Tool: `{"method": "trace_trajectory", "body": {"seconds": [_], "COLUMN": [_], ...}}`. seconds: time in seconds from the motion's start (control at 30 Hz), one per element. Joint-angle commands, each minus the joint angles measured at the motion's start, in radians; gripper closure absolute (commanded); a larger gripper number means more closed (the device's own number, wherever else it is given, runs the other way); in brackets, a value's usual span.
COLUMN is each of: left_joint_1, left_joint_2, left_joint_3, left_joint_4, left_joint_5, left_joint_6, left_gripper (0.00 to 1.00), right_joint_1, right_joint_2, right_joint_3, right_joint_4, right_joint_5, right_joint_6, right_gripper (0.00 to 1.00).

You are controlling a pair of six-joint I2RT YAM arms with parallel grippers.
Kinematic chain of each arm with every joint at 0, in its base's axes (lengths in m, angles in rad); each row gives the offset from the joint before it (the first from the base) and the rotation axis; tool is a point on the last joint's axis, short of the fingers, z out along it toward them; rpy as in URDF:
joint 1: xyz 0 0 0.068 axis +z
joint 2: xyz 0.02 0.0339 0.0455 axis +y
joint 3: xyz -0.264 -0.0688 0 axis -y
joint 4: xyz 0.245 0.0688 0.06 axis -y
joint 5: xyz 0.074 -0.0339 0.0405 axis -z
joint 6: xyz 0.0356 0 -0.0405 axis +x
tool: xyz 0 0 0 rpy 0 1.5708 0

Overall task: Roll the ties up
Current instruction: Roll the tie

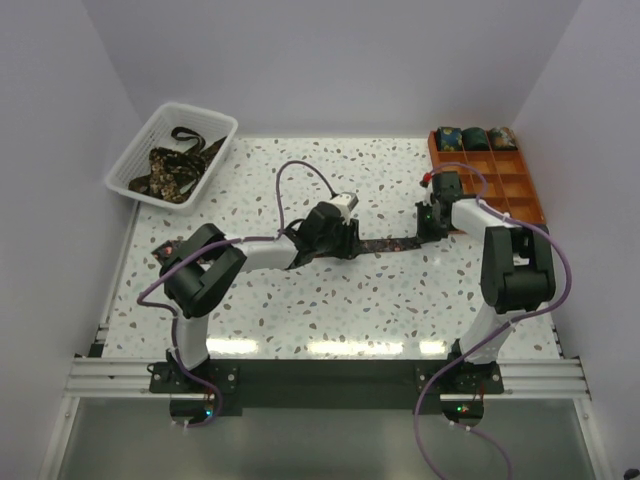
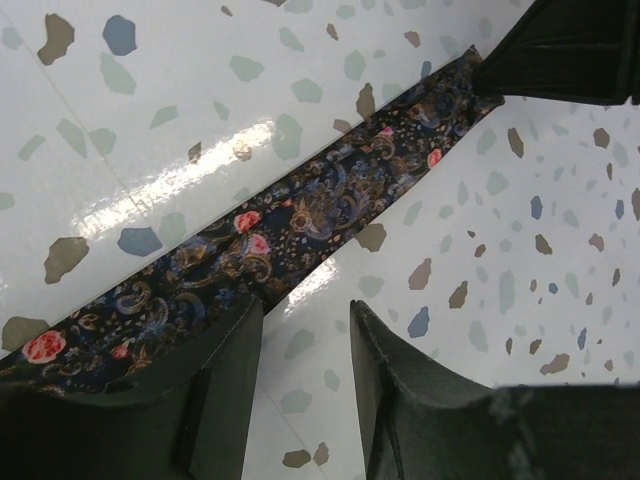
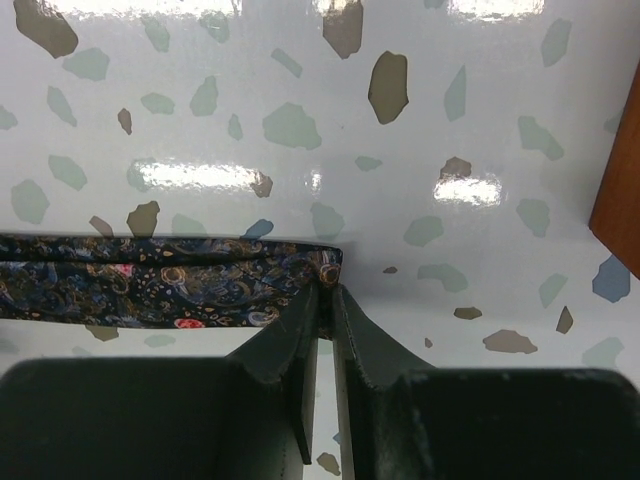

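While left tool (image 2: 305, 312) hangs half-open (over the tie (image 2: 300, 215)), right tool (image 3: 328, 292) pinches its end.

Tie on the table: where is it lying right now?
Top view: the tie lies flat mid-table between the left hand and the right hand, which pinches its end near the orange tray.

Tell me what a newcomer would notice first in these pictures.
A dark patterned tie lies stretched flat mid-table between the two arms. The right pincer pinches its end near the orange tray, whose back row holds rolled ties, while the left pincer stands open over the tie. A white basket at the far left corner holds loose ties.
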Motion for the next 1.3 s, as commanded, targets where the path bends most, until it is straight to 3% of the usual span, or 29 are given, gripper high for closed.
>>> {"method": "trace_trajectory", "body": {"seconds": [0.0, 0.13, 0.27, 0.43, 0.67, 1.27], "left_joint_1": [-0.022, -0.043, -0.054, -0.069, -0.077, -0.077], "left_joint_2": [-0.022, 0.005, 0.064, 0.137, 0.194, 0.266], "left_joint_3": [0.063, 0.092, 0.135, 0.182, 0.208, 0.248], "left_joint_4": [0.093, 0.147, 0.187, 0.216, 0.239, 0.225], "left_joint_5": [0.051, 0.074, 0.112, 0.123, 0.079, 0.007], "left_joint_6": [0.048, 0.042, 0.001, -0.047, -0.076, -0.130], "left_gripper": [0.55, 0.61, 0.78, 0.88, 0.93, 0.94], "right_joint_1": [0.003, 0.003, 0.004, 0.003, 0.004, 0.003], "right_joint_2": [0.006, 0.006, 0.003, 0.000, -0.014, -0.028], "right_joint_3": [0.051, 0.067, 0.070, 0.059, 0.056, 0.044], "right_joint_4": [-0.031, -0.043, -0.048, -0.040, -0.037, -0.031], "right_joint_5": [-0.010, -0.015, -0.026, -0.036, -0.044, -0.056], "right_joint_6": [0.000, 0.006, 0.017, 0.023, 0.029, 0.031], "right_gripper": [0.87, 0.87, 0.87, 0.87, 0.89, 0.92]}}
